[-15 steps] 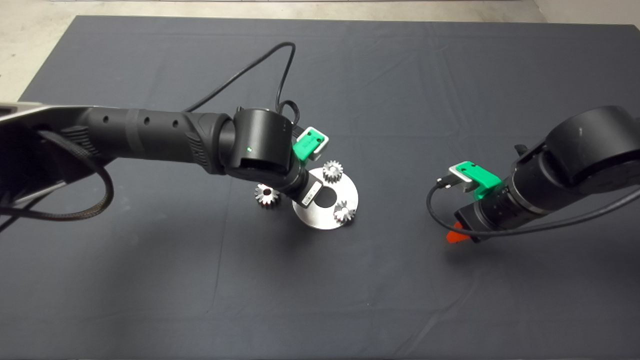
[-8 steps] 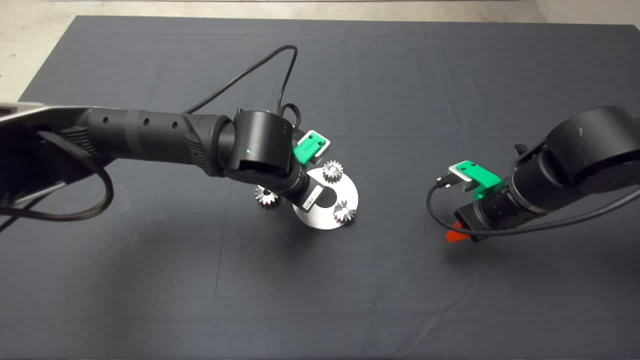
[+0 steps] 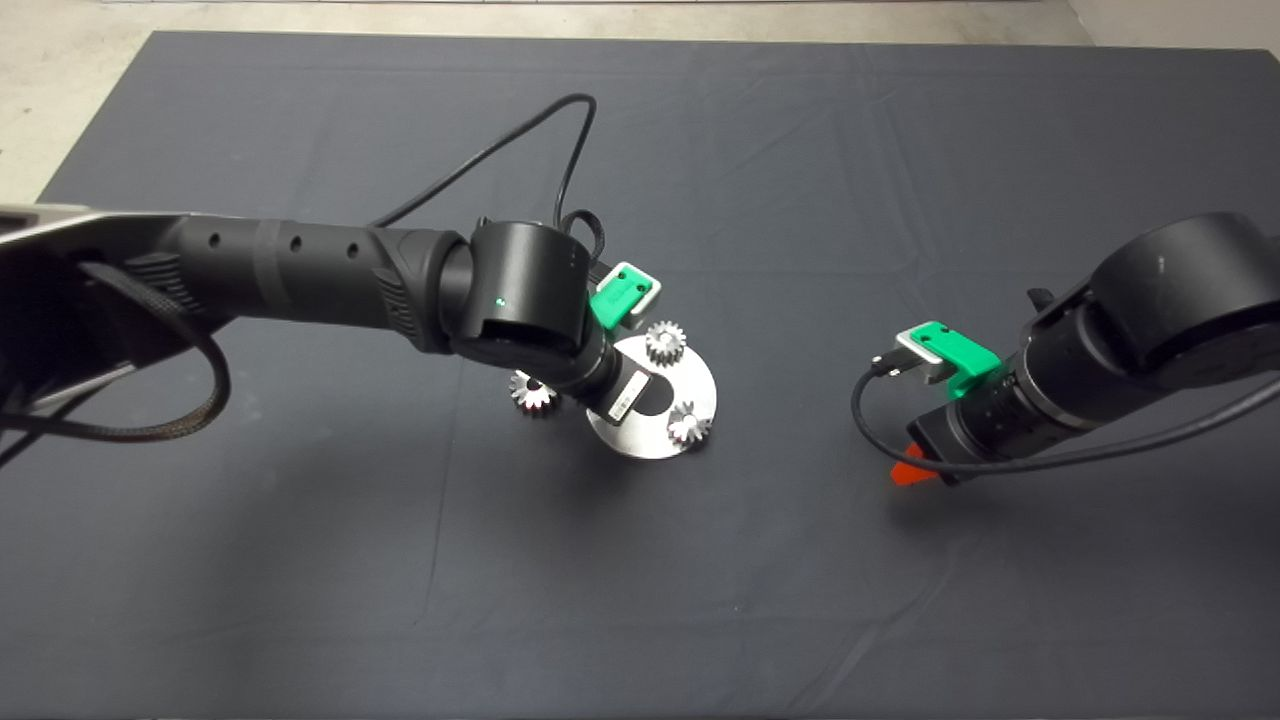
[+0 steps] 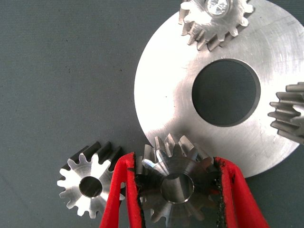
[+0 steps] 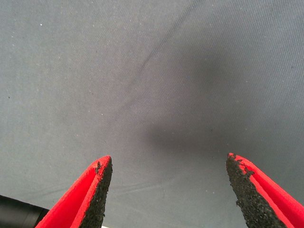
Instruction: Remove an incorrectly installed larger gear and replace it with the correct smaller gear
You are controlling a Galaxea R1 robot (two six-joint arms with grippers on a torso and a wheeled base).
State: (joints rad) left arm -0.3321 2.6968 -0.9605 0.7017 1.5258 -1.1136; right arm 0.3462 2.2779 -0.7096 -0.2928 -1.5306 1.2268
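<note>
1. Dark grey cloth mat [image 3: 300, 560] covers the desk, with a round silver metal disc [image 4: 166, 95] bearing a large centre hole lying near its middle.
2. The left gripper [image 4: 176, 190] has its red fingers [image 4: 124, 190] closed against the sides of the smaller gear [image 4: 176, 187], a shiny silver toothed gear overlapping the disc's edge.
3. The larger gear [image 4: 88, 185], silver with a small hole, lies on the mat just beside it.
4. Two more silver gears [image 3: 665, 343] sit on the disc.
5. The right gripper [image 5: 168, 190] hovers well apart, fingers spread wide and empty.
</note>
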